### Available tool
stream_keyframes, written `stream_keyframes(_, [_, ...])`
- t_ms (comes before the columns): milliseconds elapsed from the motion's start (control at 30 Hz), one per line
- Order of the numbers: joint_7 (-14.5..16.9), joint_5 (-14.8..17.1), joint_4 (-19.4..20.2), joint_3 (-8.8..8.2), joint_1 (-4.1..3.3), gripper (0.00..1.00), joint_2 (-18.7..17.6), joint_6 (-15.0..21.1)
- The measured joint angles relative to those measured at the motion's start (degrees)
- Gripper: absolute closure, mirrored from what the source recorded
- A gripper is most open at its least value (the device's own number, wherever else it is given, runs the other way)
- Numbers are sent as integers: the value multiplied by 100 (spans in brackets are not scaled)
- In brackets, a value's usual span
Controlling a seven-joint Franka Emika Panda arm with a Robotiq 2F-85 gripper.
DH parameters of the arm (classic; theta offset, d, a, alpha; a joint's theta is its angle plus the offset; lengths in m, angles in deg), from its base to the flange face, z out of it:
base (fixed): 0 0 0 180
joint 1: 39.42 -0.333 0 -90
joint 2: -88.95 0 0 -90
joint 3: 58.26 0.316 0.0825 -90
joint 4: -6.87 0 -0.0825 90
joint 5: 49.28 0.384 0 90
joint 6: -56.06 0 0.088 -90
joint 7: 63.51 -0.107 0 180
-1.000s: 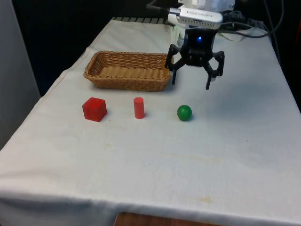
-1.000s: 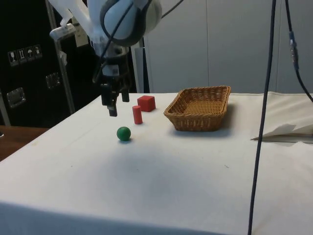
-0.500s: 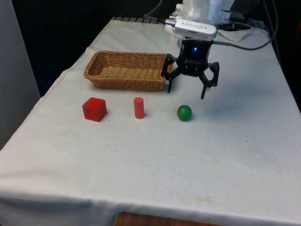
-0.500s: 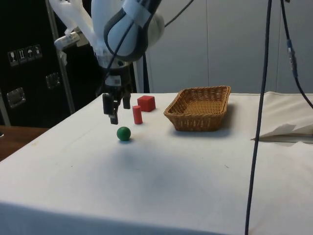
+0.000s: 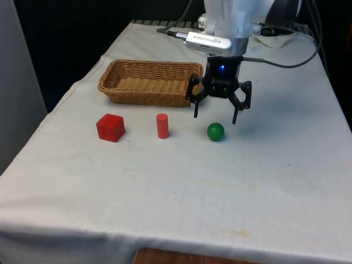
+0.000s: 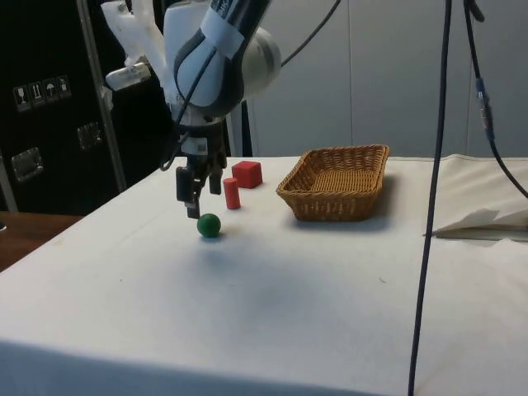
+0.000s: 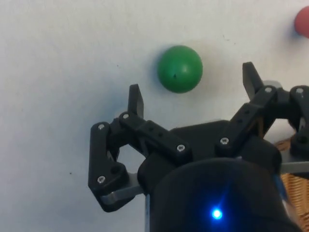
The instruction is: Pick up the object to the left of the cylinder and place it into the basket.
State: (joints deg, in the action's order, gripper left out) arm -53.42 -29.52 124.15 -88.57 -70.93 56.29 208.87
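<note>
Table (image 5: 181,187) — white cloth, a few faint stains toward the near edge.

Basket (image 5: 149,82) — wicker, shallow, rectangular, sits at the far part of the table on the front view's left. Its inside looks bare from what the front view shows.

My gripper (image 5: 214,116) — hangs above the cloth with the fingers spread wide, holding nothing. In the front view it is just beyond the ball and slightly toward the front view's left of it, with the basket's right end close by. In the side view the fingertips hang just above the ball, not touching it.

Cube (image 5: 110,127) — red, resting on the cloth at the front view's left end of a row of three, near side of the basket. Untouched.

Cylinder (image 5: 162,126) — red, upright, middle of the row, apart from both neighbours.

Ball (image 5: 215,131) — green, at the front view's right end of the row. In the wrist view it lies on the cloth just past my fingertips, between the two fingers (image 7: 136,100).
</note>
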Motion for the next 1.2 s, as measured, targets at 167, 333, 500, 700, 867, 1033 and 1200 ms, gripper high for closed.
stream_keyframes(167, [212, 275, -6, 11, 6, 0, -63, 46])
stream_keyframes(333, [407, 544, -17, 29, 17, 0, -126, 80])
stream_keyframes(500, [682, 940, -34, 74, 40, 0, -269, 149])
stream_keyframes(700, [922, 1289, -97, 109, 57, 0, -413, 172])
stream_keyframes(867, [1026, 1438, -120, 120, 69, 0, -458, 183])
stream_keyframes(1033, [1066, 1495, -143, 120, 86, 2, -481, 183])
stream_keyframes(1200, [1066, 1495, -143, 120, 92, 55, -493, 183])
